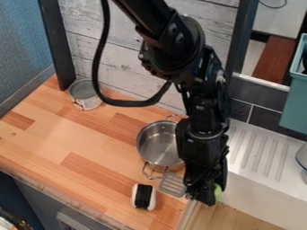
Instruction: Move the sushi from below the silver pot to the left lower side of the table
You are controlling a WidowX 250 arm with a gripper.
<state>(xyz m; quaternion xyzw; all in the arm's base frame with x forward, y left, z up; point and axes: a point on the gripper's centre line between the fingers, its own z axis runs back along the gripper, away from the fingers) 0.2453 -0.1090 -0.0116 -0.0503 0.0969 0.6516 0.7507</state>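
The black gripper [203,196] hangs low at the right end of the wooden table [45,130], close to where the wood meets the white sink unit [264,182]; how far open it is, and whether it has hold of anything, I cannot tell. Just beside it, on the right and partly hidden behind it, is something light green [218,192], too covered to make out. On the gripper's other side lies the grey slotted head of a spatula [173,184], flat on the wood. Next, left of the spatula, comes the sushi [144,196], white at both sides with a black band across its middle. It is on the table near the front edge, below the silver pot and apart from the gripper, with the spatula head between them. The silver pot [158,146] sits upright above the sushi, its right side hidden behind the arm, one looped handle pointing down toward the spatula. To the right, the sink unit has a ridged draining surface. Farther off, at the back left of the table, a tin can [85,94] is near the whitish plank wall [114,58]. A teal bin [292,105] is at the far right, above the draining surface.
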